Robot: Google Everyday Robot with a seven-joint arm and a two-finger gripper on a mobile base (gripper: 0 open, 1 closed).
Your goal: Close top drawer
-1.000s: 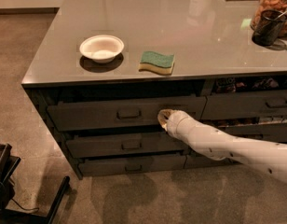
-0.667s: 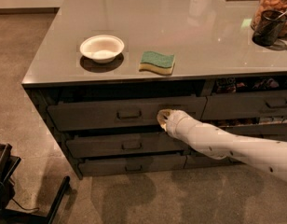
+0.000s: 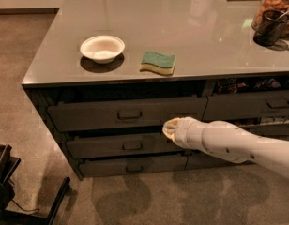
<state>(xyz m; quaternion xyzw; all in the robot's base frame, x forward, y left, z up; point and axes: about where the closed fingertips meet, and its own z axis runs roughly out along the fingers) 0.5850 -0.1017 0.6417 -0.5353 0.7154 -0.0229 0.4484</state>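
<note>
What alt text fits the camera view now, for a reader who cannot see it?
The robot's gripper, at the end of a white arm reaching in from the right, sits at the lower right of the top drawer front, which looks slightly pulled out. On the grey counter above lie a white bowl and a green sponge.

A kitchen, shown by island counter (image 3: pixel 191 36), bowl (image 3: pixel 102 48) and dish sponge (image 3: pixel 157 62).

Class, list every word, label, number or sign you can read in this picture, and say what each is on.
None can be read.
The top drawer, the white bowl, the green sponge and the countertop show no print.
The gripper, at the top drawer's lower right edge, shows no marking.
</note>
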